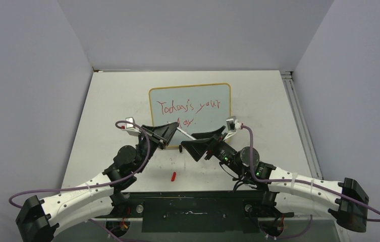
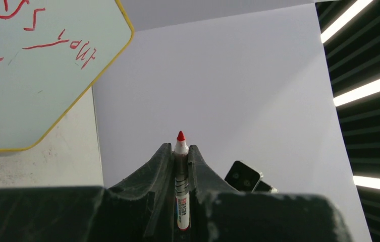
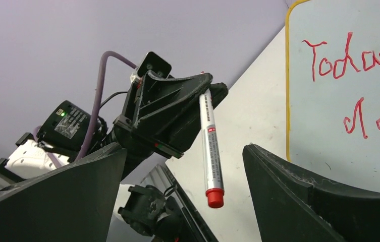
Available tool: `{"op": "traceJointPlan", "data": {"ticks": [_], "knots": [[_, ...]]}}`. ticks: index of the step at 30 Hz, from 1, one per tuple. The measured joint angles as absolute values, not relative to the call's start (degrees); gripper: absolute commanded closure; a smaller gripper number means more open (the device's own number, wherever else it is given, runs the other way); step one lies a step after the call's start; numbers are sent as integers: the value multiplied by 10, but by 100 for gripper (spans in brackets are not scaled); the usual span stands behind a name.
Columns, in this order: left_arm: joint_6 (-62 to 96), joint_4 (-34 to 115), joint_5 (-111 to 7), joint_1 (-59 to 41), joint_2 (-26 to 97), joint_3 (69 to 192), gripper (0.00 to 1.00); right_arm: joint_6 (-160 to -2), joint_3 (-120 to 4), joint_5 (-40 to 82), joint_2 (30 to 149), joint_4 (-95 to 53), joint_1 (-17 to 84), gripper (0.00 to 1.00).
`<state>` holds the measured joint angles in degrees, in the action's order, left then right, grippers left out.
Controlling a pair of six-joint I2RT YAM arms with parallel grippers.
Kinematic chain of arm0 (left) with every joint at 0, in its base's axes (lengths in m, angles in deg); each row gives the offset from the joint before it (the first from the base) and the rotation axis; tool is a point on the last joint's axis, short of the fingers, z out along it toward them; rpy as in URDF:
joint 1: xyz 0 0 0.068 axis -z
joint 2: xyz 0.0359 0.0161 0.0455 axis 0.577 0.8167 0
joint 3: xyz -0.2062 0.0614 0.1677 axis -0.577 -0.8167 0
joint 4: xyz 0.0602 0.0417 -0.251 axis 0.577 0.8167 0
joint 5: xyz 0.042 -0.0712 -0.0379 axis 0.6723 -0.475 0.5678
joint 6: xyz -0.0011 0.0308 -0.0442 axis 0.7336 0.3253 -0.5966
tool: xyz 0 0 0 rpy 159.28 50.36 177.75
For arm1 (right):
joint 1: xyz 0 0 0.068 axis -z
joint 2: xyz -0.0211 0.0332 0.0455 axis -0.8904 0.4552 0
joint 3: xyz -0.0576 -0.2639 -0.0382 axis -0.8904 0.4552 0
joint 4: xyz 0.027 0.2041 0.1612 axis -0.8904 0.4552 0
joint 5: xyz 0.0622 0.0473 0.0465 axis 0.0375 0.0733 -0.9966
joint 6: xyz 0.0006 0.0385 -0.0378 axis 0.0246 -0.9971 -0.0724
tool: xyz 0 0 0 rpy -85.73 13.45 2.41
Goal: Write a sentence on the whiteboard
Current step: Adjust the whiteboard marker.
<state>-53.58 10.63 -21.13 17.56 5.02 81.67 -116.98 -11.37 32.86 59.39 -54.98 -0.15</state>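
The whiteboard (image 1: 190, 106) stands at the back middle of the table, with the sentence (image 1: 188, 107) in thin red words on two lines. It also shows in the left wrist view (image 2: 41, 75) and the right wrist view (image 3: 349, 91). My left gripper (image 1: 166, 132) (image 2: 179, 146) is shut on a red marker (image 2: 181, 191) with its tip bare, held in the air in front of the board and clear of it. My right gripper (image 1: 187, 146) (image 3: 183, 151) is open wide and empty. The marker's red rear end (image 3: 214, 197) hangs between its jaws, untouched.
A small red marker cap (image 1: 173, 176) lies on the table in front of the arms' bases. Grey walls close in the table on three sides. A metal rail (image 1: 299, 116) runs along the right edge. Both grippers hang close together just in front of the board.
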Motion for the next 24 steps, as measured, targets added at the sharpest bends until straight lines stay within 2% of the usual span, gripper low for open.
{"op": "traceJointPlan", "data": {"ticks": [4,12,20,24], "knots": [[-539,100,-205,176,47,816,100,-1172,-114,347,638,-580,-10,27],[-548,95,-197,176,39,809,100,-1173,-122,359,691,-616,-20,29],[-551,96,-197,176,34,805,100,-1167,-171,391,691,-586,-20,50],[-554,92,-196,176,34,805,100,-1160,-190,385,693,-573,-20,51]]}}
